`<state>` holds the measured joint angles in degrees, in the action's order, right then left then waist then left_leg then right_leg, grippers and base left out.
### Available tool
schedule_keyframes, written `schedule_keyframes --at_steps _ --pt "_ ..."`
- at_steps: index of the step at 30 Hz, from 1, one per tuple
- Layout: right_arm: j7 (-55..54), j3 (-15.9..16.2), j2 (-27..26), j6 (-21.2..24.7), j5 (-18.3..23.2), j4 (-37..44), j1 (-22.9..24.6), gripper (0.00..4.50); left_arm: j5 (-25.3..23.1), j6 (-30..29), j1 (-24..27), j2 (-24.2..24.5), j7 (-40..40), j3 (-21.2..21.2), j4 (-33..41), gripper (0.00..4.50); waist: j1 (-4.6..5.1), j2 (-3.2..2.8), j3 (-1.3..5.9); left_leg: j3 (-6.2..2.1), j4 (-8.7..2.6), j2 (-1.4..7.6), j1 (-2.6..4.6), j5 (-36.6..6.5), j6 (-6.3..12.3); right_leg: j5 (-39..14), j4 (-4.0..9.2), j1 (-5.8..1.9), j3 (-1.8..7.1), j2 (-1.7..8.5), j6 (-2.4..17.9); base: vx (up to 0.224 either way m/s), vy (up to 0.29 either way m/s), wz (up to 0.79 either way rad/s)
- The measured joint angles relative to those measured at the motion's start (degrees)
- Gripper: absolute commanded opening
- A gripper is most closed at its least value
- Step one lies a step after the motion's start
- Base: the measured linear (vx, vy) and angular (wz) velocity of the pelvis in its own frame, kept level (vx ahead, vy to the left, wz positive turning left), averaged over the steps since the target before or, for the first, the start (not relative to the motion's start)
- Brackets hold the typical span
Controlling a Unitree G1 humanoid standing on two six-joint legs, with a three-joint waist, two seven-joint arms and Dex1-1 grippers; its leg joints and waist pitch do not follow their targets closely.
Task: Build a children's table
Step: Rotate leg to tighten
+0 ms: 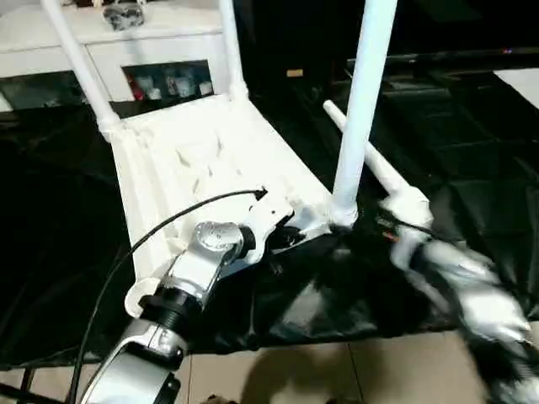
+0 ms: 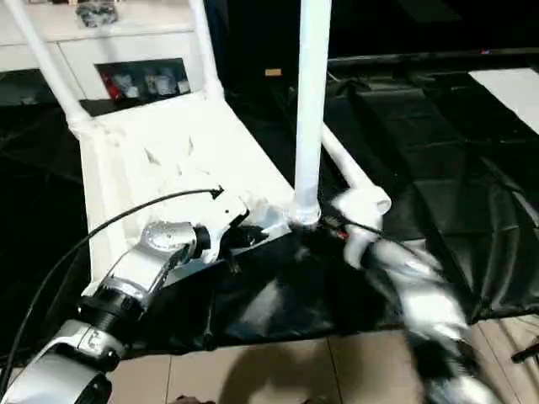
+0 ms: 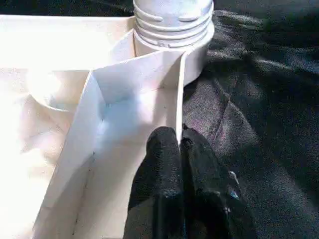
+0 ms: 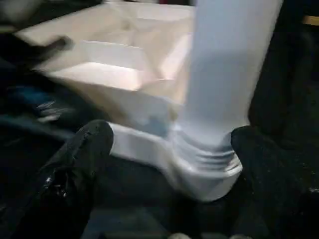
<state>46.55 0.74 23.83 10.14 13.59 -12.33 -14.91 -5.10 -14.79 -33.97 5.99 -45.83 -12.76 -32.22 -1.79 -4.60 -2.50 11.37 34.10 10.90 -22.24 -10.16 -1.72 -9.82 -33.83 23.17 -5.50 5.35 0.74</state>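
The children's table's white tabletop [image 1: 202, 160] lies upside down on black cloth, ribs up. Three white legs stand in its corner sockets: far left [image 1: 80, 63], far right [image 1: 229, 42] and near right [image 1: 362, 101]. A fourth leg [image 1: 370, 160] lies on the cloth to the right. My left gripper [image 3: 180, 139] is shut on a thin rib of the tabletop beside the near right socket [image 3: 172, 40]. My right gripper [image 4: 172, 133] is open, with one finger [image 4: 75, 169] on each side of the near right leg's flared base [image 4: 209, 149], apart from it.
A white cabinet with glass doors [image 1: 152, 42] stands behind the tabletop. The black cloth [image 1: 472, 168] spreads to the right, with a flat white board [image 1: 522, 84] at its far edge. Tiled floor [image 1: 337, 370] shows at the front. A black cable [image 1: 168, 219] arcs over my left forearm.
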Motion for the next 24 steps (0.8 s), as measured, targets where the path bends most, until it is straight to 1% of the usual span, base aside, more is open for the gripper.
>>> schedule_keyframes --at_steps 1,2,3,4,6,7,9,11,14,15,17,19,21,22,23,24 --pt "1.38 -0.17 1.23 1.86 0.90 2.32 1.35 4.29 0.25 -0.01 0.00 -0.07 -0.10 0.00 0.00 0.00 -0.06 -0.02 0.01 0.00 0.00 -0.01 0.00 0.00 0.00 0.00 0.00 0.00 0.00 0.00 -0.01 0.000 0.000 0.00" --pt "1.85 -0.24 1.84 3.31 1.45 3.43 1.99 4.33 0.72 -0.15 0.01 -0.06 -0.40 0.08 0.00 0.44 -0.04 -0.02 0.01 0.00 0.00 0.00 0.00 0.00 0.00 -0.01 0.01 0.00 0.00 0.00 -0.01 0.000 0.000 0.00" --pt "1.98 -0.27 2.27 4.67 1.58 4.34 2.51 4.33 1.32 -0.33 0.01 -0.13 -1.04 0.26 0.00 0.44 0.02 -0.02 0.01 0.00 0.00 -0.01 0.00 0.00 0.00 -0.01 0.01 0.00 0.00 0.00 -0.01 0.000 0.000 0.00" --pt "1.99 -0.41 2.54 5.57 1.60 4.78 3.00 4.33 2.40 -0.44 0.02 -0.03 -1.57 0.74 0.00 0.55 -0.04 -0.01 0.01 -0.01 0.00 0.00 0.00 0.00 0.00 -0.01 0.01 0.00 -0.01 0.00 -0.02 0.000 0.000 0.00" --pt "1.04 -0.37 2.79 7.32 1.46 4.92 3.29 4.33 5.05 -0.59 0.00 -0.32 -2.45 2.37 1.74 0.61 -0.29 0.01 0.00 -0.03 0.00 0.00 -0.01 0.00 -0.01 -0.02 0.01 -0.01 -0.04 0.00 -0.03 0.000 0.000 0.00" --pt "-0.02 -0.30 2.79 8.30 0.97 4.99 3.28 4.33 6.38 -0.63 -0.22 -0.74 -2.99 2.98 3.39 0.85 -0.37 0.00 0.01 -0.03 0.01 -0.02 0.00 0.00 -0.01 -0.01 0.01 -0.03 -0.02 0.02 -0.02 0.000 0.000 0.00" --pt "-1.83 0.04 2.79 9.98 -0.46 5.00 3.03 4.33 7.96 -0.70 -0.95 -0.64 -3.97 3.85 4.66 0.85 -0.46 0.01 0.00 -0.02 0.02 -0.02 0.01 -0.03 -0.07 -0.02 0.00 -0.04 -0.02 0.01 -0.03 0.000 0.000 0.00" --pt "-3.65 1.10 2.85 11.86 -1.93 5.02 3.05 4.33 9.19 -0.79 -2.26 0.79 -4.66 5.40 5.19 0.85 -0.46 0.01 0.00 -0.04 0.02 -0.02 0.02 -0.13 -0.27 -0.09 -0.03 -0.04 -0.03 0.01 -0.15 0.000 0.000 0.00" --pt "-4.95 2.98 1.92 14.66 -2.79 6.07 3.08 4.33 9.84 -1.05 -4.98 4.86 -2.82 8.53 4.91 0.85 0.07 0.00 0.00 -0.08 0.02 0.02 0.06 -0.15 -0.30 -0.16 -0.11 -0.01 -0.02 -0.06 -0.28 0.000 0.000 0.00" --pt "-5.38 3.51 1.40 15.38 -2.91 6.56 3.07 4.33 9.61 -1.06 -5.96 6.29 -1.18 9.45 4.78 0.85 0.11 -0.02 0.01 -0.09 0.02 0.02 0.08 -0.15 -0.31 -0.15 -0.16 -0.01 -0.02 -0.06 -0.27 0.000 0.000 0.00" --pt "-6.80 4.68 -0.45 16.70 -3.26 7.16 2.61 4.33 7.29 -0.73 -8.00 10.25 4.00 10.95 3.11 0.85 0.18 -0.05 0.03 -0.11 0.01 0.03 0.13 -0.15 -0.32 -0.16 -0.19 -0.02 -0.02 -0.08 -0.29 0.000 0.000 0.00" --pt "-8.33 5.98 -2.26 17.28 -4.18 7.16 1.47 4.33 3.56 0.20 -9.07 14.70 9.89 12.02 -0.65 0.85 0.38 -0.09 0.03 -0.14 0.01 0.02 0.13 -0.16 -0.33 -0.21 -0.19 -0.02 -0.01 -0.10 -0.36 0.000 0.000 0.00" --pt "-9.75 6.38 -2.63 17.62 -5.03 7.12 1.29 4.33 1.96 0.10 -9.06 16.83 12.90 12.95 -2.50 0.85 0.05 -0.07 0.01 -0.16 0.01 -0.02 0.10 -0.16 -0.35 -0.21 -0.14 -0.05 0.00 -0.07 -0.36 0.000 0.000 0.00" --pt "-10.60 6.42 -2.81 18.06 -5.46 7.00 1.11 4.33 1.36 -0.12 -8.96 17.91 14.21 13.20 -3.39 0.58 -0.23 -0.02 -0.02 -0.16 0.02 -0.05 0.04 -0.16 -0.35 -0.16 -0.11 -0.05 0.01 -0.05 -0.29 0.000 0.000 0.00" --pt "-11.45 6.57 -3.46 18.29 -5.96 6.46 0.42 4.33 0.38 -0.32 -8.62 19.38 15.44 12.96 -4.00 0.49 -0.20 0.00 -0.02 -0.16 0.03 -0.07 0.02 -0.16 -0.35 -0.05 -0.10 -0.04 0.05 -0.05 -0.10 0.000 0.000 0.00" --pt "-12.18 6.71 -4.30 18.40 -6.43 5.84 -0.44 4.15 -0.85 -0.61 -8.23 21.17 16.63 12.81 -4.73 0.49 -0.05 -0.01 -0.03 -0.14 0.03 -0.08 0.01 -0.17 -0.36 -0.02 -0.10 -0.03 0.09 -0.05 -0.06 0.000 0.000 0.00"
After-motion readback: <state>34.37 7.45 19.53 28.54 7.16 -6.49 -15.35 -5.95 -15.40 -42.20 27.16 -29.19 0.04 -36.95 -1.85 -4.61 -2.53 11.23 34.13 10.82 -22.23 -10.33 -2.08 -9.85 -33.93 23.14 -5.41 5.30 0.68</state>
